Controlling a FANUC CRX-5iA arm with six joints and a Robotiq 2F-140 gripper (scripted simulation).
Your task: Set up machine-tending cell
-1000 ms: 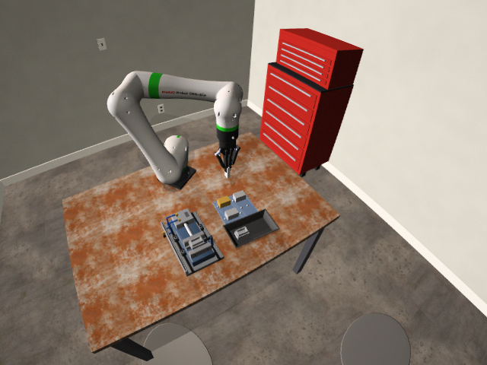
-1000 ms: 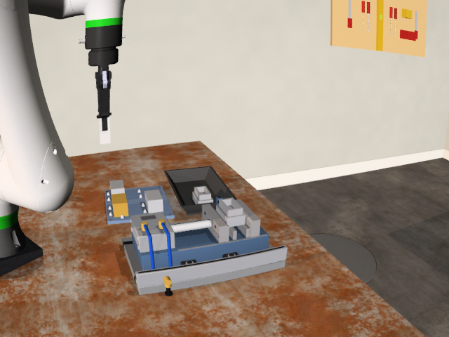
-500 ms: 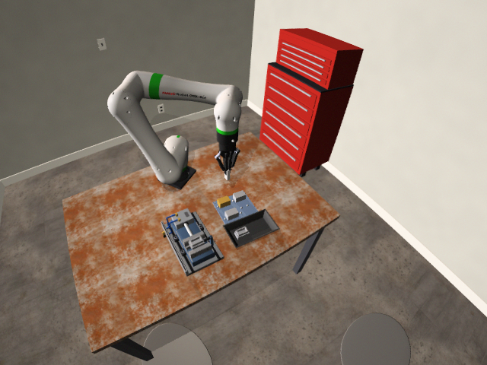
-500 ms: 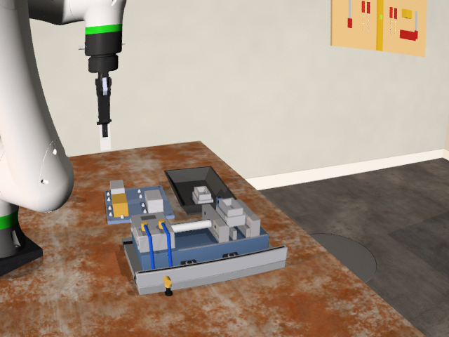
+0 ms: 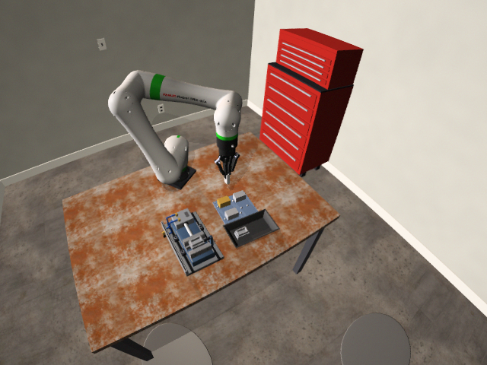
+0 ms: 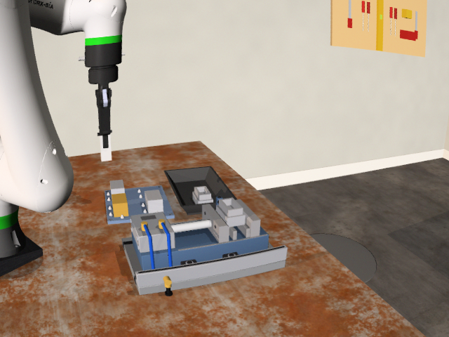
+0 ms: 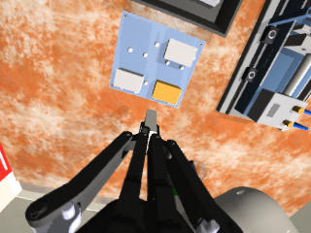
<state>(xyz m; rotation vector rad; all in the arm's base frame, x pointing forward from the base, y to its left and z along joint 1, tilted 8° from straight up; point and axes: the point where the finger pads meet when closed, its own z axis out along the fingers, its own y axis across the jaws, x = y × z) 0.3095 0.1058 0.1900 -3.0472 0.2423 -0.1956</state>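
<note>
"FANUC" on arm (image 5: 184, 95)

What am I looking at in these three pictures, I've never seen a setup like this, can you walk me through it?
It is one white robot arm bolted to a rusty-looking table. One picture looks down from above, one from the side, and one from a camera on the arm's wrist. At the arm's tip is a two-fingered gripper, shut with nothing in it, hanging above the table behind the parts. On the table are a blue infeed plate carrying two grey aluminium blanks and one brass blank, a dark outfeed tray with one finished part inside, and a vise with another part sitting on it.
</note>
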